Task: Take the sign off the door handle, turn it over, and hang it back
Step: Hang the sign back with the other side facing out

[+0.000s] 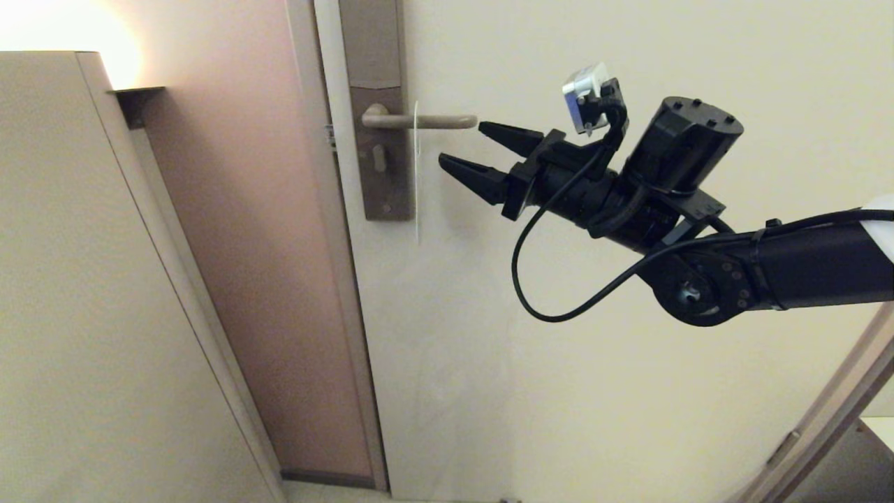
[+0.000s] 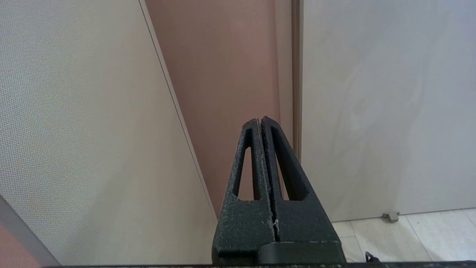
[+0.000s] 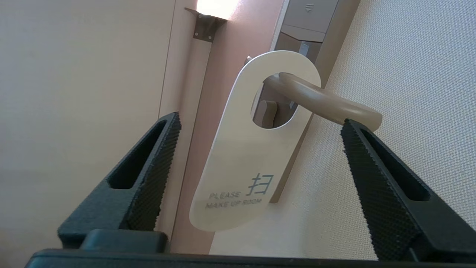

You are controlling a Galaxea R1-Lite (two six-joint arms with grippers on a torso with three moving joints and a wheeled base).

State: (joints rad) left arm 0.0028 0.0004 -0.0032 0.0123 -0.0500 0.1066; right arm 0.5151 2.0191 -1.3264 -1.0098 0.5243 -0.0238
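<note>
The sign hangs by its round hole on the door handle, white face with blue-grey text towards my right wrist camera. In the head view the sign shows edge-on as a thin white line across the door handle. My right gripper is open just right of the handle's tip, clear of the sign, nothing between its fingers. One fingertip sits close under the handle's rounded end. My left gripper is shut and empty, low down, pointing at the door frame.
The handle sits on a tall brown-grey plate with a lock knob on the cream door. A beige cabinet side stands at the left, with a pinkish wall between. A doorstop sits on the tiled floor.
</note>
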